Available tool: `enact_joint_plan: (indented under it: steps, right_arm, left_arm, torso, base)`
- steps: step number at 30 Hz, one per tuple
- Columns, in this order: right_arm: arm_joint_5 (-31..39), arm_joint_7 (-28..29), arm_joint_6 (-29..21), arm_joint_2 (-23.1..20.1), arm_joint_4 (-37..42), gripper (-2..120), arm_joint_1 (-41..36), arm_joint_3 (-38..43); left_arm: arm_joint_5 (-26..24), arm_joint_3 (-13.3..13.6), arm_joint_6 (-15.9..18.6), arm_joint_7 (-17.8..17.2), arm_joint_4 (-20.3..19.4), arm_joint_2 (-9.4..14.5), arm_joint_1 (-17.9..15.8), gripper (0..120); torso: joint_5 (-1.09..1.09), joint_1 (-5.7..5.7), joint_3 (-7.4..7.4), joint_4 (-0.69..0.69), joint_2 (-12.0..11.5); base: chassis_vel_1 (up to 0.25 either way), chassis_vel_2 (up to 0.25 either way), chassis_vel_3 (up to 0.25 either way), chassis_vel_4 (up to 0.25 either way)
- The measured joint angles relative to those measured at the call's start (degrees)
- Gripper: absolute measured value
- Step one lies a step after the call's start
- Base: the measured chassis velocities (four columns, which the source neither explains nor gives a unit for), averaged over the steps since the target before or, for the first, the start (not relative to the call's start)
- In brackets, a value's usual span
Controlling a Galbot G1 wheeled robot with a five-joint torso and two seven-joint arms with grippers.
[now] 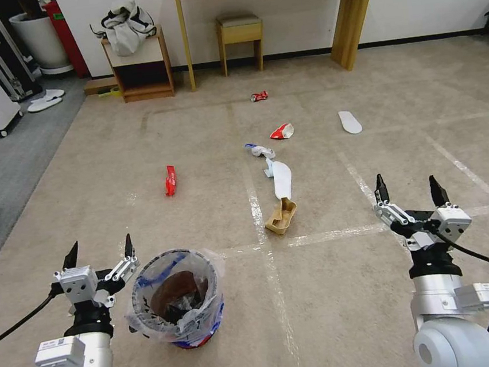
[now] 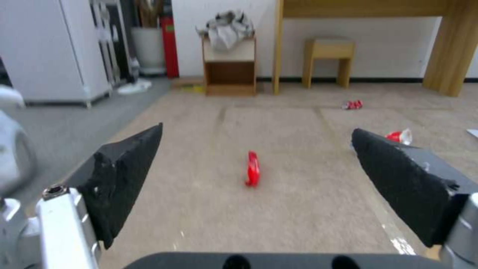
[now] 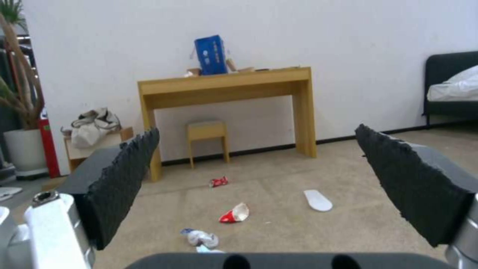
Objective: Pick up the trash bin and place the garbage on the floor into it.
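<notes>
step in hand: bin pickup, not yet begun. small round red plastic-lined trash bin (image 1: 176, 298) stands lower left of frame, just beside left gripper (image 1: 99, 253), jaws spread, empty. right gripper (image 1: 409, 189) lower right, jaws spread. scattered litter (image 1: 282, 182) mid-frame on tan carpet (image 1: 335, 290). next: close on bin rim.

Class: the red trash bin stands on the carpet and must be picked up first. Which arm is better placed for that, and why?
Probably the left. The left gripper hovers open right beside the trash bin, while the right gripper, also open, hangs far across the floor.
</notes>
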Motion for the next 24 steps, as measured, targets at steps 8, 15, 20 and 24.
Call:
enact_joint_plan:
  steps: [8, 15, 20, 24]
  right_arm:
    - [0.6, 0.7, -0.5, -0.3, -0.4, 100, 0.5, 0.4]
    - [0.6, 1.0, -0.6, -0.1, -0.4, 100, 0.5, 0.4]
    - [0.9, 1.1, -0.9, -0.1, -0.2, 100, 0.6, 0.6]
    - [0.9, 1.2, -1.1, 0.0, 0.0, 100, 0.5, 0.6]
  left_arm:
    - [-5.9, 0.0, 6.5, -5.9, 0.2, 2.3, 0.5, 99]
    - [-20.2, -0.4, 20.9, -18.1, -2.4, 5.9, 0.7, 99]
    - [-37.2, -0.5, 30.5, -27.7, -2.6, 9.1, -0.7, 99]
    - [-41.1, -0.5, 32.0, -30.1, -1.5, 10.4, -1.4, 99]
  torso:
    - [-0.01, 0.0, 0.0, 0.01, 0.0]
    - [0.0, 0.0, 0.0, 0.01, 0.0]
    - [0.0, 0.0, 0.0, 0.0, 0.0]
    - [-0.01, 0.0, 0.0, 0.0, 0.0]
  base:
    - [0.0, 0.0, 0.0, 0.0]
    - [0.0, 0.0, 0.0, 0.0]
    - [0.0, 0.0, 0.0, 0.0]
    - [0.0, 0.0, 0.0, 0.0]
